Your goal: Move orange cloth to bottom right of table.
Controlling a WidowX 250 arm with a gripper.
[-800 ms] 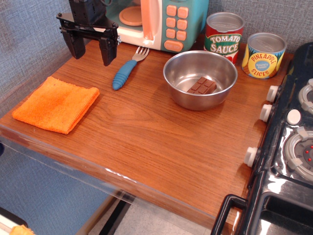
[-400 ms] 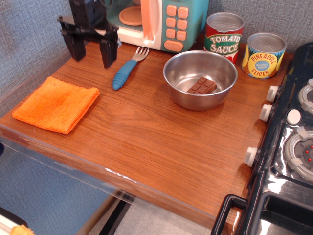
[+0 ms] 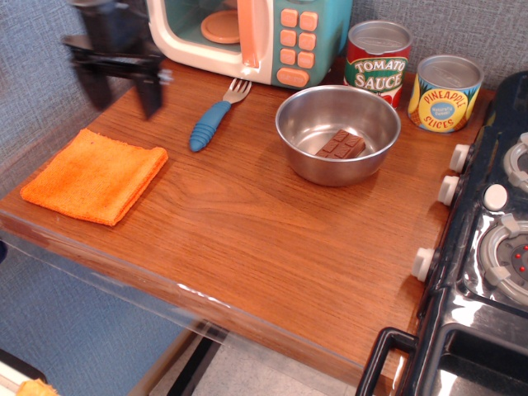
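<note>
1. The pincer (image 3: 124, 97) is blurred at the far left corner of the bench (image 3: 272, 239); its two dark fingers hang well spread with nothing between them, above the wood and beyond the orange cloth (image 3: 95, 175).
2. The arm above the pincer is cut off by the top of the picture.
3. The toy microwave (image 3: 252, 37) at the far edge is also cut at the top; a round orange plate (image 3: 221, 26) sits inside behind its closed door.
4. The black toy stove (image 3: 487, 247) along the right edge runs out of view, with only its white knobs and part of its burners visible.
5. The orange cloth lies flat and folded at the near left corner, one corner close to the front edge.
6. A steel bowl (image 3: 307, 125) toward the far right holds a brown chocolate bar (image 3: 341, 145).
7. Behind the bowl stand a tomato sauce can (image 3: 377, 62) and a pineapple slices can (image 3: 445, 92), both closed.
8. A blue-handled fork (image 3: 214, 119) lies between the cloth and the bowl, tines toward the microwave.
</note>
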